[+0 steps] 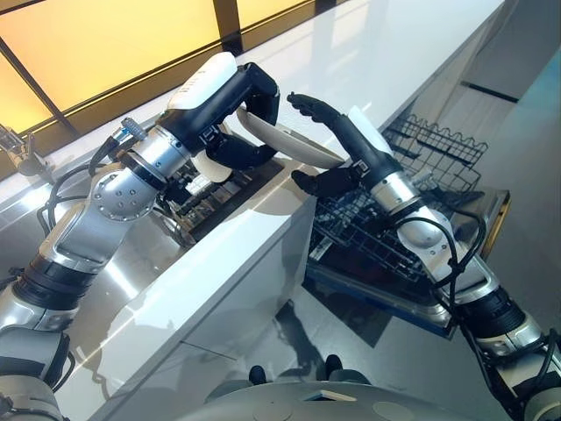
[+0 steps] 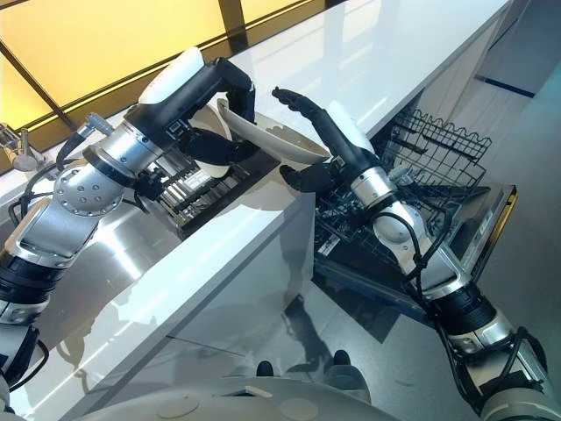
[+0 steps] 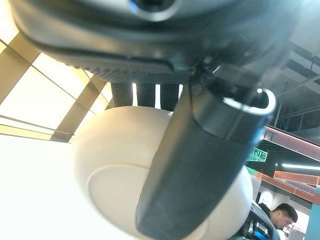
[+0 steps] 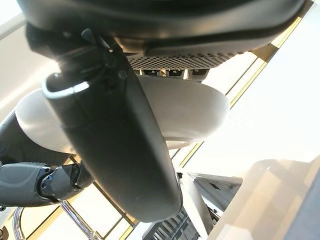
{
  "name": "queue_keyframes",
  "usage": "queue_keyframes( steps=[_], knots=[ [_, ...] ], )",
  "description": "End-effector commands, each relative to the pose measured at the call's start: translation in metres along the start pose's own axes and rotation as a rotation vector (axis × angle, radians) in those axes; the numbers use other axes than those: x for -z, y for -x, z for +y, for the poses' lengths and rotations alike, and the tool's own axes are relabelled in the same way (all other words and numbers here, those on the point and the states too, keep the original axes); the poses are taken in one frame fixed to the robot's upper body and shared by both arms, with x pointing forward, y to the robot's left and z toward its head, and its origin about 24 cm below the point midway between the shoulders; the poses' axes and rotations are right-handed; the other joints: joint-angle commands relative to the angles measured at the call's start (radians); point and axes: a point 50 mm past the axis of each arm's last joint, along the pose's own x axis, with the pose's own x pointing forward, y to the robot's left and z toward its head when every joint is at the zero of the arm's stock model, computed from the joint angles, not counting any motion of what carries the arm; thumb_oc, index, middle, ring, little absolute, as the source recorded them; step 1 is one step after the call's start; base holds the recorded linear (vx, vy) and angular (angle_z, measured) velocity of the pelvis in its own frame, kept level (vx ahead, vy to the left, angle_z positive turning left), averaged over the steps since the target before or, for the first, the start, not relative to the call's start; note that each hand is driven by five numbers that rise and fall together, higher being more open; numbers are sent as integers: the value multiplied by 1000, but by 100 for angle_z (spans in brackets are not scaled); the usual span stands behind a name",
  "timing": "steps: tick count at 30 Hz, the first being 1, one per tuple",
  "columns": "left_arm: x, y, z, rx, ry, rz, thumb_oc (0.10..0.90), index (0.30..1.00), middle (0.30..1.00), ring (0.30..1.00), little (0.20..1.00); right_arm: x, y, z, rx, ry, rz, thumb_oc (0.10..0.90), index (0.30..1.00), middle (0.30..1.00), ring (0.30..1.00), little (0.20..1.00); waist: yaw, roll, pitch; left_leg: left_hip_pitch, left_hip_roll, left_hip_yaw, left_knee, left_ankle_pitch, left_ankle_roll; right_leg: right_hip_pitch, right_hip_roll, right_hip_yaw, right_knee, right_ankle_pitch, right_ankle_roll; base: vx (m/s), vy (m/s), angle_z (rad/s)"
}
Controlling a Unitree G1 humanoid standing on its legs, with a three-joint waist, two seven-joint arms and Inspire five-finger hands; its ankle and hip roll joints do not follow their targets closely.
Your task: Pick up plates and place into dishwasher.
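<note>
A smooth, round, cream plate (image 1: 285, 140) is held above the glossy white surface (image 1: 394, 53), pinched by the left hand (image 1: 241, 114), beside the dishwasher's wire rack (image 1: 421, 175).

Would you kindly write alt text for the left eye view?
The left hand holds a white plate above a white counter. An open dishwasher's wire rack stands to the right, below.
</note>
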Motion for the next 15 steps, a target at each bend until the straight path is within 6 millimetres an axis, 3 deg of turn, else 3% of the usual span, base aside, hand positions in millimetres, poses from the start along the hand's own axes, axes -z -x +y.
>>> queue_keyframes(
  steps=[1, 4, 5, 6, 15],
  knots=[
    [-45, -22, 41, -180, -85, -230, 100, 300, 300, 300, 200, -58, -18, -25, 118, -10, -295, 800, 900, 900, 900, 900, 3, -12, -95, -25, -37, -23, 2, -78, 54, -28, -11, 4, 99, 10, 51, 0, 0, 0],
    [-44, -20, 38, -169, -66, -224, 100, 300, 300, 300, 200, -62, -17, -25, 136, -41, -317, 800, 900, 900, 900, 900, 5, -11, -96, -25, -34, -23, 2, -78, 53, -23, -8, 5, 91, 1, 51, 0, 0, 0],
    [-44, -19, 38, -165, -62, -223, 100, 300, 300, 300, 200, -63, -17, -25, 141, -50, -324, 259, 436, 436, 436, 359, 6, -11, -96, -24, -34, -23, 2, -78, 53, -22, -8, 6, 90, 1, 51, 0, 0, 0],
    [-43, -19, 36, -158, -54, -221, 100, 300, 300, 300, 200, -65, -17, -25, 150, -65, -336, 100, 300, 300, 300, 200, 7, -11, -96, -25, -33, -24, 2, -76, 53, -20, -8, 5, 88, 0, 50, 0, 0, 0],
    [-42, -19, 22, -124, -6, -228, 100, 300, 300, 300, 200, -70, -17, -27, 258, -56, -373, 100, 300, 300, 300, 200, 10, -8, -97, -28, -35, -27, 2, -75, 55, -22, -9, 2, 97, 1, 50, 0, 0, 0]
  ],
)
